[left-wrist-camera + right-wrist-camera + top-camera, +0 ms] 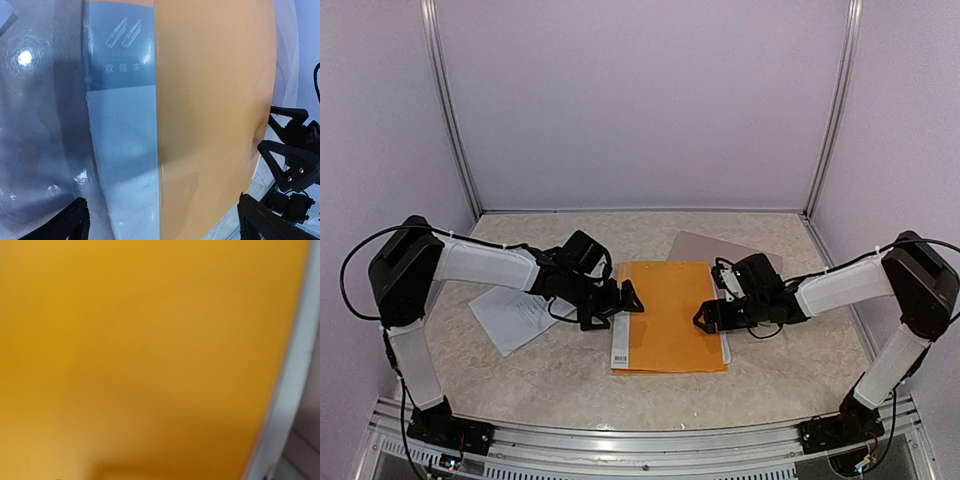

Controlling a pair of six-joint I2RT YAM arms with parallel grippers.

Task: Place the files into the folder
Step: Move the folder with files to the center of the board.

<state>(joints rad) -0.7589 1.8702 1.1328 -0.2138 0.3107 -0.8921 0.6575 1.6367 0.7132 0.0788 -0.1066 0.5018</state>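
Left tool [618,305]: released, jaws wide, poised at spine-side edge of orange folder [670,320].
Right tool [705,318]: also spread, nothing grasped, at opposite edge; probably staged to raise cover.
Folder: closed, flat on bench [790,370], between both tools.
Files [510,315]: loose behind left tool, beneath its arm, not yet inserted.

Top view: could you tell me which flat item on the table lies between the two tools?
The orange folder, flanked by the left tool and right tool. The white files lie off to its left; the taupe cover pokes out behind it.
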